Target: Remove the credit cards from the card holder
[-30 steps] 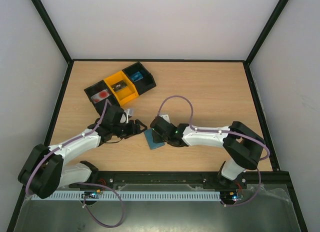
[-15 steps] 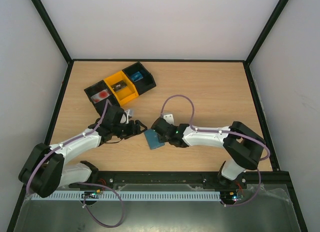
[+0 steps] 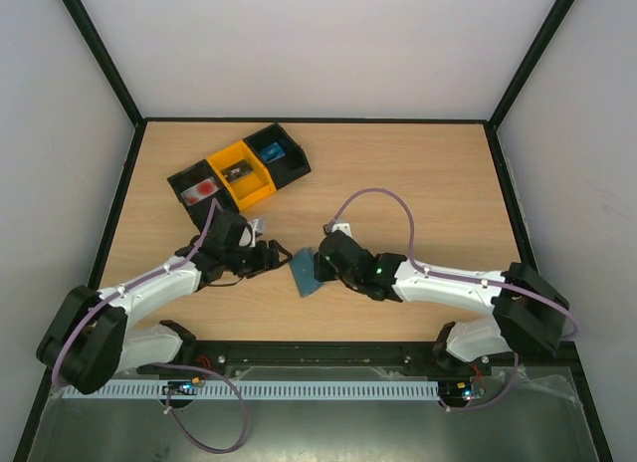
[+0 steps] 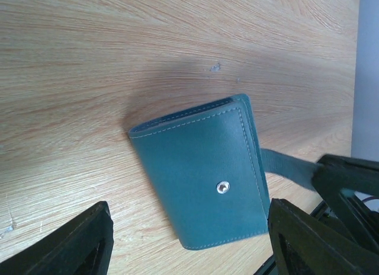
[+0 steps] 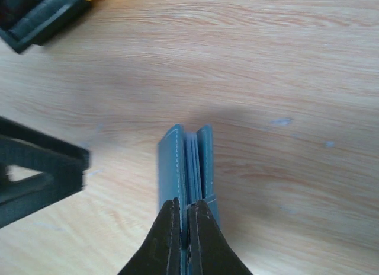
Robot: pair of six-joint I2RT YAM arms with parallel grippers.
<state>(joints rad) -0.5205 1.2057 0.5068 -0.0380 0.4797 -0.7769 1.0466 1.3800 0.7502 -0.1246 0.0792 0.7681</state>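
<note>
My right gripper has its jaws pressed together on the near edge of the card holder. Seen end-on from that wrist, the holder shows thin layers packed between its two covers. It is held up off the wooden table, between my two grippers and well apart from the black-and-yellow tray. My left gripper sits just beside the holder with its jaws spread wide, and both fingers are clear of it. From the left wrist the closed cover is plain slate blue with pale stitching and one small metal snap. A side tab runs off to my right fingers. I can read no writing on it, and the tray's contents are too small to make out.
</note>
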